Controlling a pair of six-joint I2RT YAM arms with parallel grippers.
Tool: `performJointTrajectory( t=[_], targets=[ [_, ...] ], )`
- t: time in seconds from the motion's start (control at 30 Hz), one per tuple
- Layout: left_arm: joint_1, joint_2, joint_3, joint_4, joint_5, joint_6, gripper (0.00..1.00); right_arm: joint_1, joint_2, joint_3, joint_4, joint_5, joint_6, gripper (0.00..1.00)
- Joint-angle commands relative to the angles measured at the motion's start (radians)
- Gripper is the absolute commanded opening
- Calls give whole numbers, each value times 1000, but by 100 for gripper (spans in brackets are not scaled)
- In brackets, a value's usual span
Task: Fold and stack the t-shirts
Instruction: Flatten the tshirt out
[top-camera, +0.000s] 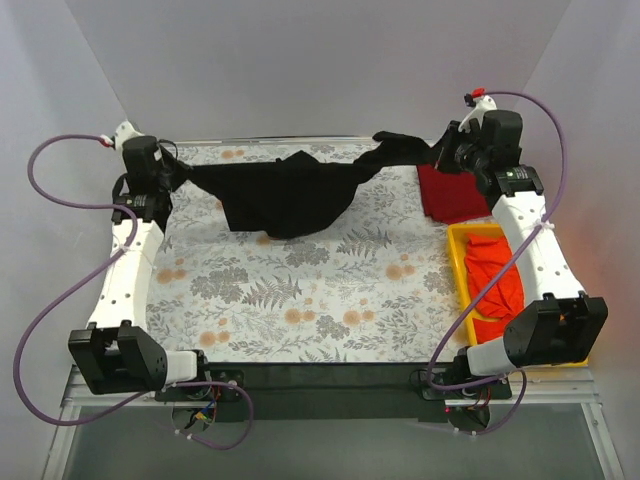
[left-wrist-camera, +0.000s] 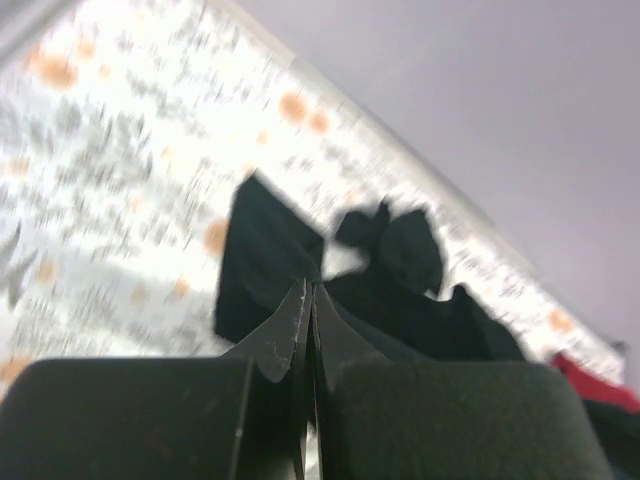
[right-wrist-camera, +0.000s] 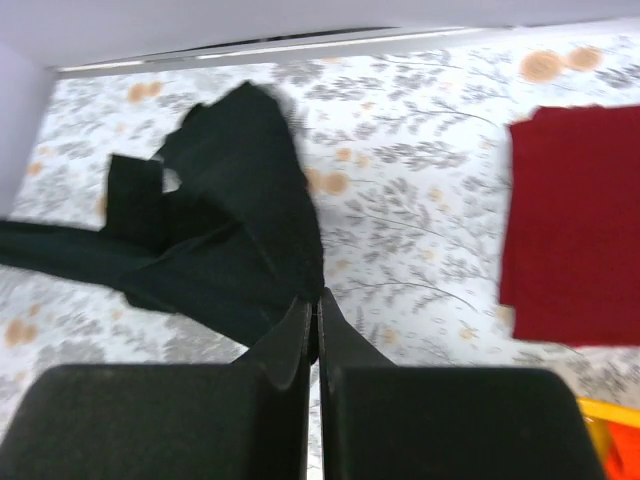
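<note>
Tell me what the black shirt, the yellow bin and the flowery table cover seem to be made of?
Black t-shirt: soft matt cloth, likely cotton knit; it sags and creases.
Yellow rectangular bin: probably hard plastic, smooth with straight stiff walls.
Floral-patterned table cover: a printed sheet lying flat, cloth or vinyl; I cannot tell which.

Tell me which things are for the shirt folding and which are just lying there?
For the job: black t-shirt, dark red t-shirt, orange-red t-shirts.
Just lying about: yellow bin, floral table cover.
</note>
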Motion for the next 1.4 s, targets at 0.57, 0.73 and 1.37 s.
performJointTrajectory(
  t=[0.57, 0.73, 1.37],
  targets=[
    [90, 53, 946, -42, 198, 97, 0, -56, -178, 414, 128, -6, -121, 1],
    [90, -33, 990, -20, 226, 110, 0, -56, -351, 353, 229, 97, -212, 1],
    [74, -74, 839, -57, 249, 188, 0, -55, -296, 428, 251, 13, -459, 1]
  ],
)
